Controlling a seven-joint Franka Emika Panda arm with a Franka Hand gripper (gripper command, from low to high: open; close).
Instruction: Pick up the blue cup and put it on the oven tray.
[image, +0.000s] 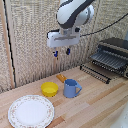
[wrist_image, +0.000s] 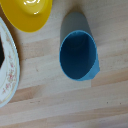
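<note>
Blue cup (image: 71, 88): upright on the wooden worktop (image: 100, 107), mouth up, handle toward the exterior view's right; untouched. In the wrist view the blue cup (wrist_image: 78, 55) shows an open rim and empty interior.

Hand (image: 62, 52): hangs well above the cup, fingers apart and released, holding nothing.

Oven tray (image: 111, 60): dark wire rack projecting from the toaster oven (image: 116, 47) at the exterior view's right, well apart from the cup; nothing rests on its bars.

Yellow bowl (image: 49, 89): low, just beside the cup on the exterior view's left; also seen in the wrist view (wrist_image: 28, 12).

Orange object (image: 61, 78): small, lying just behind the cup; kind cannot be told.

White patterned plate (image: 31, 111): flat on the worktop, near the bowl, at the exterior view's lower left.
</note>
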